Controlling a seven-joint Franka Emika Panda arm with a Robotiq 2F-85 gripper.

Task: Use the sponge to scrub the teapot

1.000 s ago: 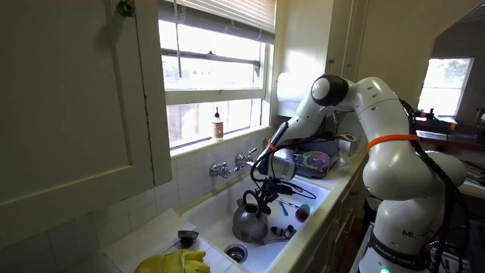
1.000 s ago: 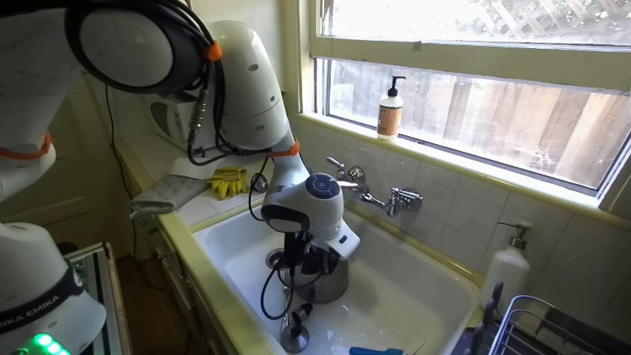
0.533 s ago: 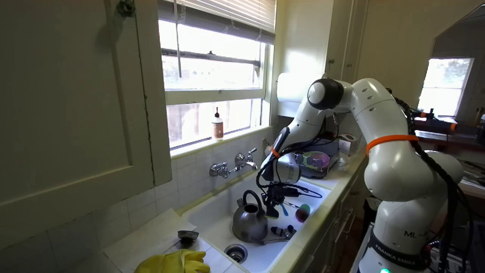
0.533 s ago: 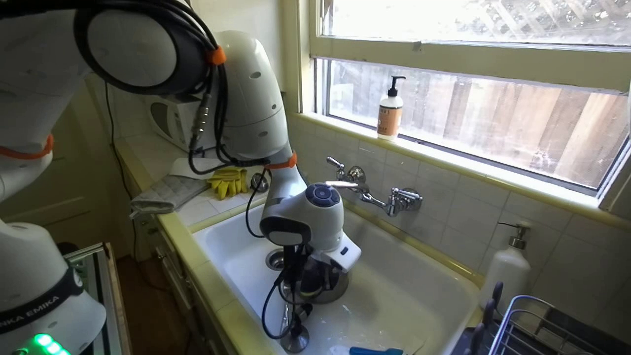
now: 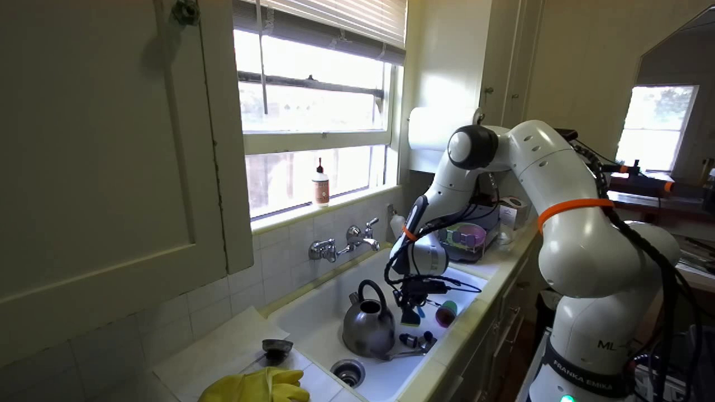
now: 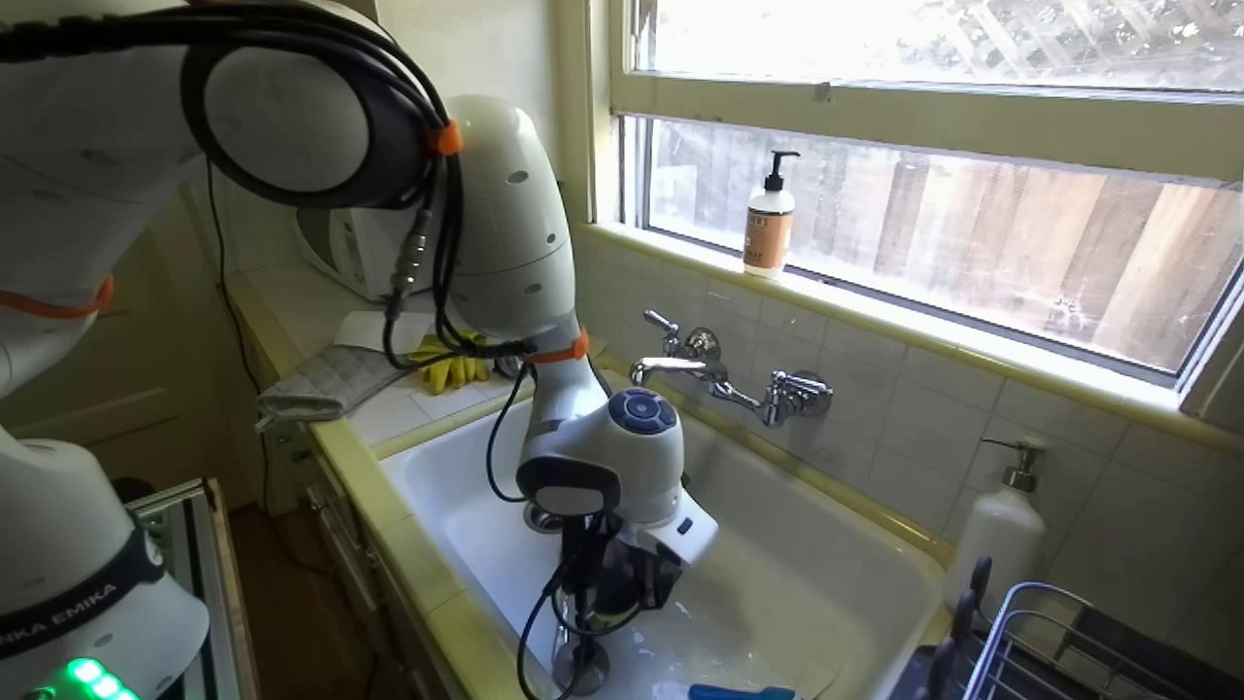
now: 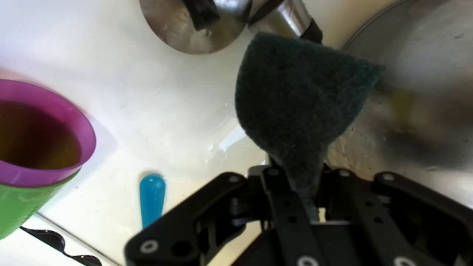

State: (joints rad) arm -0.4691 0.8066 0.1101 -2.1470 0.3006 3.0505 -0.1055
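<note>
Green scouring sponge (image 7: 295,99), dark and felt-like, clamped firmly at one end by the gripper (image 7: 301,181) — wide end fanned out and unsupported. Held low in a white sink (image 5: 310,324), just right of the teapot (image 5: 368,332) in an exterior view, with a gap visible between, so no scrubbing contact at this moment.

Could fold back or twist when pressed, having only one end gripped. Could pull loose if wet and dragged hard against metal. By pushing too strongly or too high, might tip the teapot or send it skidding left across the smooth, wet-looking floor of the sink. By swinging too wide to the right, might knock the purple and green cups (image 7: 40,159); by dipping too far to the near side, might strike the loose metal pieces (image 7: 184,35) lying there.

Standing upright, with the drain (image 5: 347,373) just to the near side: a rounded teapot, widest toward the base, in shiny silver-grey metal. Dark handle arched over a round, dark-rimmed mouth; stubby dark spout on the left. Up close in the wrist view, curved metal with blurry reflections, small beads and streaks — too unclear to tell water from grime.
</note>
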